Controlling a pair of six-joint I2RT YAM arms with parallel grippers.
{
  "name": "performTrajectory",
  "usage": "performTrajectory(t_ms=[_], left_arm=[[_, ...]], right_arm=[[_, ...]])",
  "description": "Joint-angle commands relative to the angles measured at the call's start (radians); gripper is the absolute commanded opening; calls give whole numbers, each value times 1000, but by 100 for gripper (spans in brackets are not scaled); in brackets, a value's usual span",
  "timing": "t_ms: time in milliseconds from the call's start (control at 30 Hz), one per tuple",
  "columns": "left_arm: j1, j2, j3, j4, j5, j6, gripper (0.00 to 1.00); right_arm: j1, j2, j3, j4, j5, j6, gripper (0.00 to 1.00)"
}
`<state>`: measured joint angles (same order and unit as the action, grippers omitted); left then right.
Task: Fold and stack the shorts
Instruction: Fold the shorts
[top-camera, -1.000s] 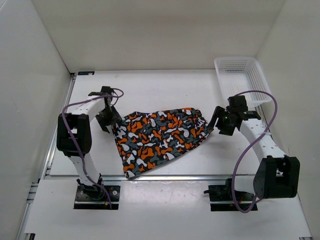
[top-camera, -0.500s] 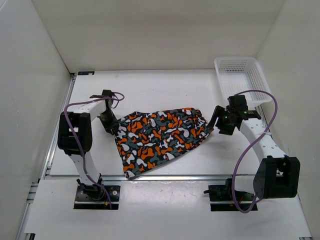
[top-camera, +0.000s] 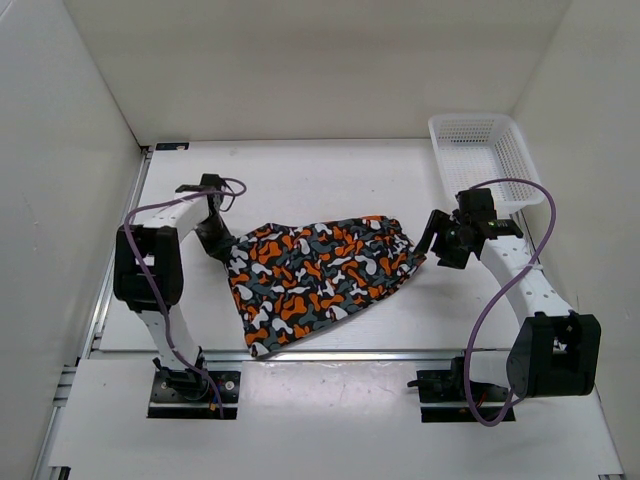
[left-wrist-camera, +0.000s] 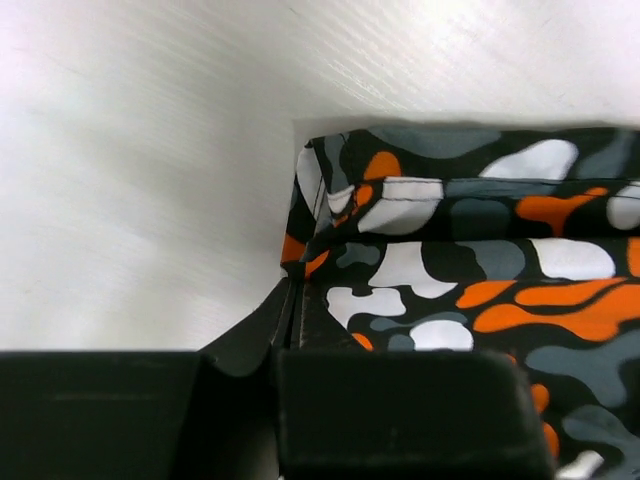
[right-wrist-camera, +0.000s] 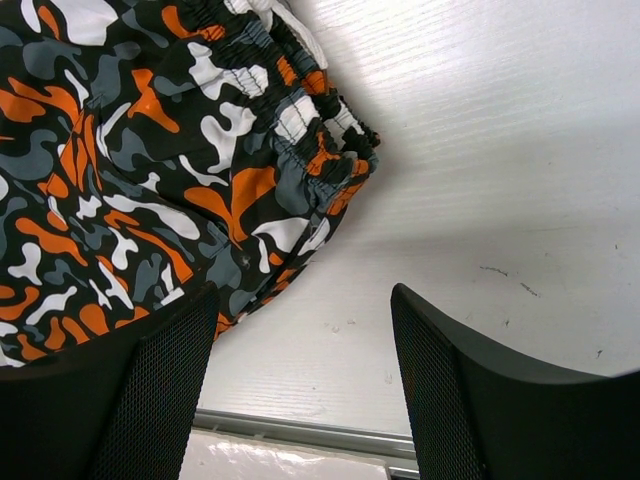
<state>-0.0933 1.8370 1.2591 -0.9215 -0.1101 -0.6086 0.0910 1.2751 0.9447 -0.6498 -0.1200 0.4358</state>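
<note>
The shorts (top-camera: 320, 270), blotched orange, white, grey and black, lie folded flat in the middle of the table. My left gripper (top-camera: 222, 245) is at their upper left corner. In the left wrist view its jaws are pressed together on the edge of that hemmed corner of the shorts (left-wrist-camera: 450, 280), so the left gripper (left-wrist-camera: 295, 292) is shut on the fabric. My right gripper (top-camera: 432, 245) hovers just off the right end, where the elastic waistband of the shorts (right-wrist-camera: 150, 150) bunches. The right gripper (right-wrist-camera: 300, 300) is open, with only bare table between its fingers.
A white mesh basket (top-camera: 480, 150) stands at the back right, behind the right arm. The table's front rail (right-wrist-camera: 300, 430) runs some way in front of the right gripper. White walls close in the left, back and right sides.
My left gripper has slid onto the shorts' upper left corner and shut on it. The right arm and the rest of the shorts have not moved.
</note>
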Motion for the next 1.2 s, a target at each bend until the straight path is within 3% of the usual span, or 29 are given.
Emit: performTrajectory(t_ms=[0,133,333,400,500,533,733,833,1000,1167], left_arm=[[10,-123,86,-78,-85,12,10],[36,-142,207,-160,-117,12,10],[73,-58,252,-181,-117,30,10],[83,-45,237,-181,-108,30,24],[93,-45,204,-172,-108,21,92],[93,-73,189,-172,-108,21,100],[104,-179,96,-146,-48,1,100],[95,-249,-7,-116,22,-8,95],[54,-340,-145,-76,76,-39,90],[30,-361,-228,-50,98,-68,88]], right_arm=[[-5,-13,40,-10,-15,-11,74],[-5,-13,40,-10,-15,-11,74],[-5,-13,40,-10,-15,-11,77],[-5,-13,40,-10,-15,-11,79],[-5,-2,29,9,-41,-2,82],[-5,7,29,9,-41,-2,82],[-5,119,-4,125,-170,30,86],[-5,203,-4,182,-211,52,86],[4,337,5,275,-222,86,78],[44,403,5,308,-172,104,61]])
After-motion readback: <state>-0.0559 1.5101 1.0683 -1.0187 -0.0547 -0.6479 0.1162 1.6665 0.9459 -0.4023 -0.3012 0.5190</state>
